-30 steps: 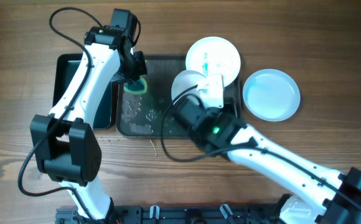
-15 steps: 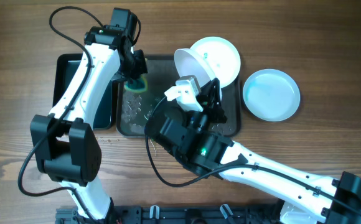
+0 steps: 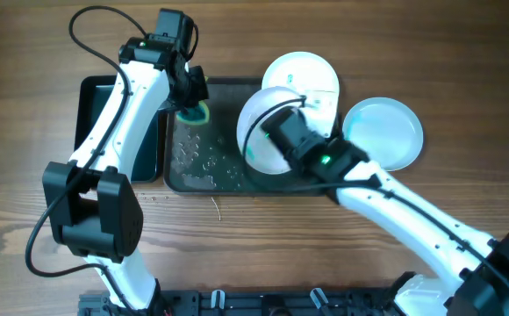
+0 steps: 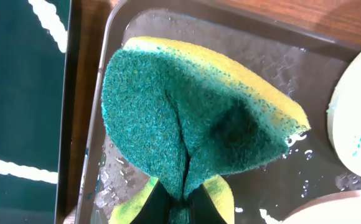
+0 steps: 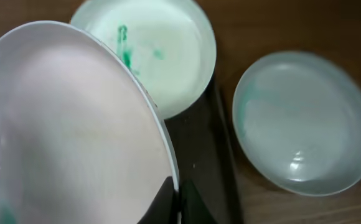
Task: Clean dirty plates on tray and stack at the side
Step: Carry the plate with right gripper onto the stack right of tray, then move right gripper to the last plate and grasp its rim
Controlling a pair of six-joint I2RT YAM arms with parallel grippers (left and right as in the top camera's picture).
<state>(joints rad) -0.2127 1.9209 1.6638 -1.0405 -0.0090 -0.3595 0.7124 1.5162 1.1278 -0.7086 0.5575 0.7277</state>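
Observation:
My right gripper (image 3: 283, 132) is shut on the rim of a white plate (image 3: 261, 132) and holds it tilted over the dark tray (image 3: 193, 171); the same plate fills the left of the right wrist view (image 5: 62, 137). A second white plate with green smears (image 3: 311, 81) lies at the tray's back right corner, also in the right wrist view (image 5: 162, 56). A pale plate (image 3: 383, 133) with a faint green smear lies on the table to the right. My left gripper (image 3: 189, 98) is shut on a green and yellow sponge (image 4: 193, 118) at the tray's back left.
A second dark tray (image 3: 96, 132) lies to the left of the wet one. Water drops and foam sit on the wet tray's left half. A small bit of debris (image 3: 218, 207) lies on the wood in front of the tray.
My right arm has moved only a little, and the held plate has turned from steeply tilted to lying flatter over the tray. The left arm stayed put.

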